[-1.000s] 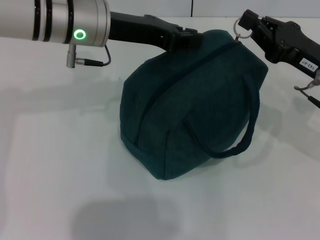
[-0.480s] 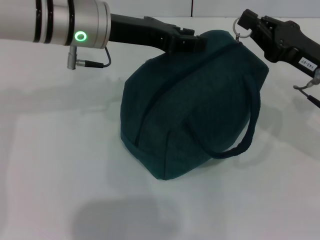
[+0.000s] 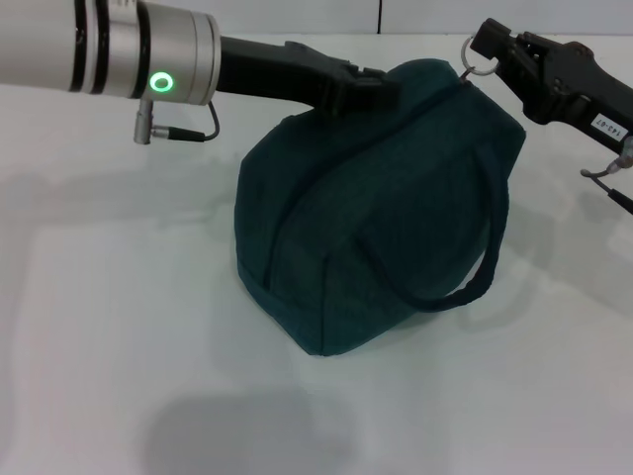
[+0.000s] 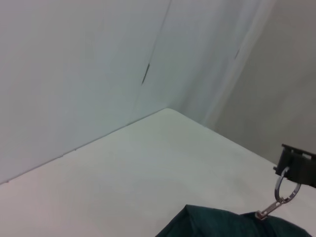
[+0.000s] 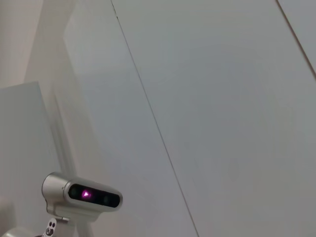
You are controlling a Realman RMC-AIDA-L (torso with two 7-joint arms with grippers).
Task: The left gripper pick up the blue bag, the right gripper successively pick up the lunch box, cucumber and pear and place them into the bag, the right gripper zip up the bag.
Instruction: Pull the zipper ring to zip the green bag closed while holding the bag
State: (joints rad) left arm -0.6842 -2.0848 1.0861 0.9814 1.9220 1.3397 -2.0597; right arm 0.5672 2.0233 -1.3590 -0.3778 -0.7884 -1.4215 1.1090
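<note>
So the blue bag (image 3: 371, 213) sits bulging on the white surface (image 3: 119, 327), soft and floppy. My right end effector (image 3: 482, 51) pinches its zipper ring (image 3: 476, 67); left end effector (image 3: 368, 84) rests against the top fabric.

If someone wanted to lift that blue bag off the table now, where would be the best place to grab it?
Probably the handle on the blue bag: it hangs free as an open loop on the side facing the camera, so fingers could slip under it from the front. The top is crowded: the left gripper rests there, and the right gripper is at the zipper ring.
</note>
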